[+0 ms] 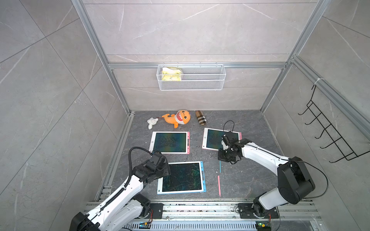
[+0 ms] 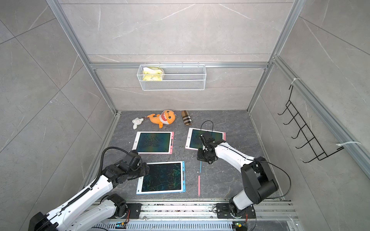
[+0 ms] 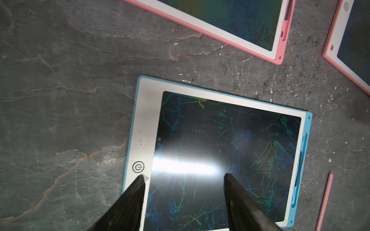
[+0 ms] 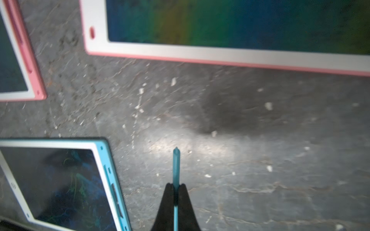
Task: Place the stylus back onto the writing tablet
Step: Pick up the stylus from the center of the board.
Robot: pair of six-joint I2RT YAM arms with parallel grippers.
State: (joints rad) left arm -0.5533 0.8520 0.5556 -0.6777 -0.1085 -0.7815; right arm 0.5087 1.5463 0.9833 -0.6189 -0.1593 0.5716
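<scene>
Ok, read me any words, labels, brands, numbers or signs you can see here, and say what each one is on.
Words, brands, numbers: none readable anywhere.
Round button symbol, a ring with no letters: on the white frame of the blue-edged tablet.
Same symbol, partly cut off: on a pink-edged tablet.
Blue stylus: no marking visible.

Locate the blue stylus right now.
In a top view the blue stylus is pinched in the right pincer, right of the blue-framed tablet, just beyond the pink stylus.
</scene>
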